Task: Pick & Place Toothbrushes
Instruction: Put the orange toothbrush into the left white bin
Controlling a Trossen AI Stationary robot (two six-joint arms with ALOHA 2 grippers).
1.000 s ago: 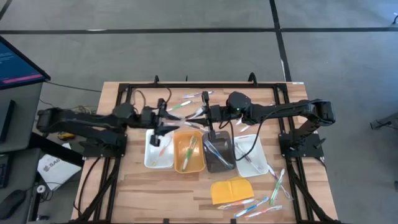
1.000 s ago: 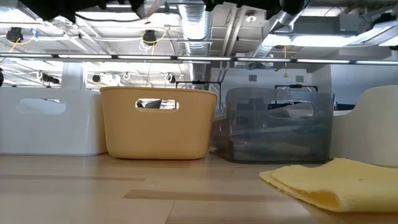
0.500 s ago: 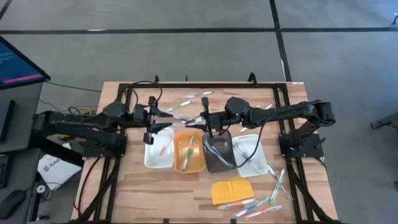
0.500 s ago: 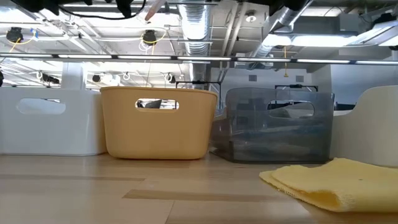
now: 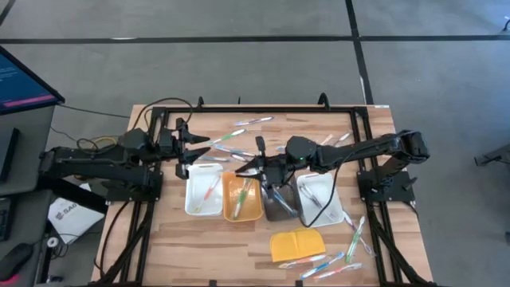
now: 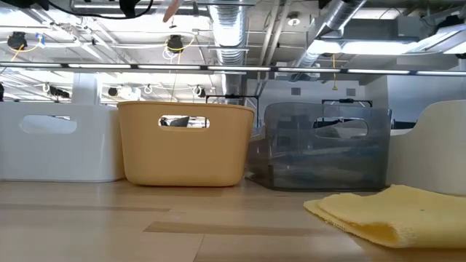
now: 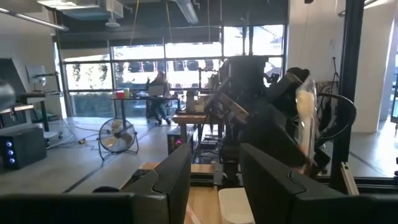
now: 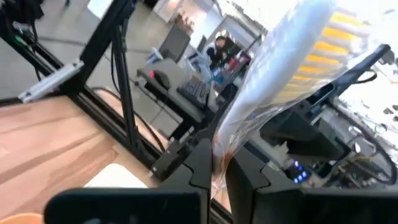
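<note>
Wooden table [image 5: 167, 239], four trays in a row across its middle.

- Left white tray [image 5: 193, 203]: one toothbrush with a pink-orange handle [image 5: 211, 189], lying lengthwise.
- Orange tray [image 5: 231, 209], touching the white one: one green toothbrush [image 5: 244, 190] inside.
- Grey tray [image 5: 275, 211], next along: blue toothbrushes [image 5: 280, 196], count unclear.
- Right white tray [image 5: 331, 209], at the row's end: one pale toothbrush [image 5: 315, 201], slanted.

Seen from table height: the tray walls, contents hidden except for blue toothbrushes showing faintly through the grey one.

Yellow pad [image 5: 296, 244] on the near side of the grey tray, apart from it.

Loose toothbrushes on the bare wood: a scatter beyond the trays [image 5: 239, 132], another group near the table's right front corner [image 5: 355, 235].

Right gripper [image 5: 249, 166] above the far edge of the orange tray, close to the grey one, fingers pressed together on a held toothbrush [image 8: 280, 68] in a clear wrapper, yellow-orange showing through, sticking up past the fingertips.

Left gripper [image 5: 199, 146] above the table just beyond the left white tray, jaws spread, nothing between them.
</note>
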